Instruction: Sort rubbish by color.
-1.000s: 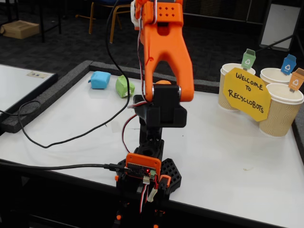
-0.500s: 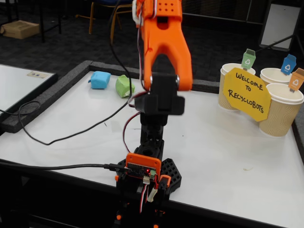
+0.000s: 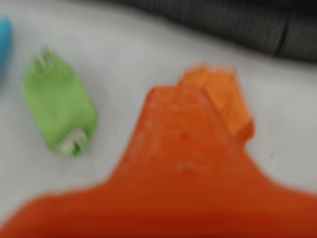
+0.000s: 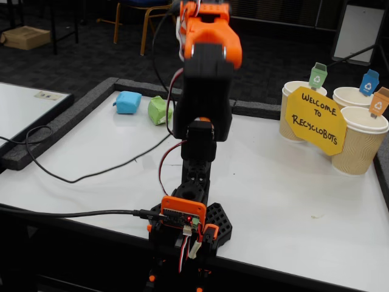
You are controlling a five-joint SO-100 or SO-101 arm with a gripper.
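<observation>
Wrist view blurred, pincer [image 3: 218, 94] state unclear, orange wad [image 3: 225, 99] half hidden, blue wad [image 3: 3, 44] cropped.

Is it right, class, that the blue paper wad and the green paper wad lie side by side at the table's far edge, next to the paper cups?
Not quite. The fixed view shows the blue paper wad and green paper wad side by side at the table's far edge, but far left of the paper cups, not next to them.
</observation>
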